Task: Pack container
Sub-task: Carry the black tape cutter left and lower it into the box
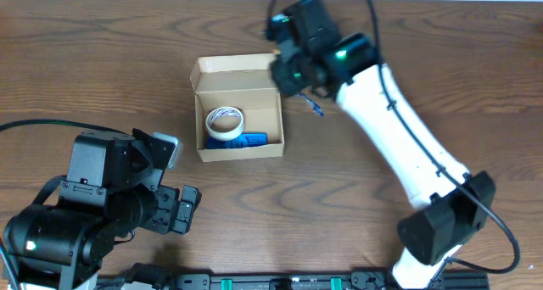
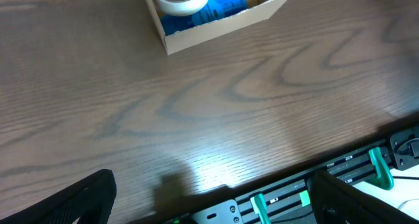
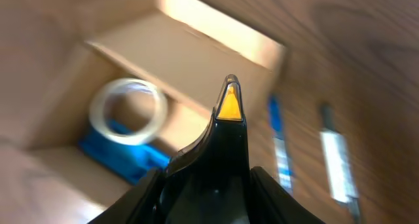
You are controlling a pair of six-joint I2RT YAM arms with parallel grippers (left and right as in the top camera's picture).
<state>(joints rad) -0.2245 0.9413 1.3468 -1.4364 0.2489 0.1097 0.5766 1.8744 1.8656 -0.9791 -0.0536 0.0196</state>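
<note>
Showing the open cardboard box (image 1: 237, 112) sitting mid-tabletop (image 1: 407, 36), containing a tape roll (image 1: 225, 120) against a blue object (image 1: 250, 140). Hovering the right gripper (image 1: 287, 69) over its right rear corner, near a blue pen (image 1: 316, 108), fingers partly open. Holding the left gripper (image 2: 213, 201) fingers wide, apart from the box.

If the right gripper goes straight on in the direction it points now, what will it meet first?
Probably the container: the right gripper aims at its inner wall, beside the tape roll. The pens lie outside the container on the table. The view is blurred, so depth is uncertain.
</note>
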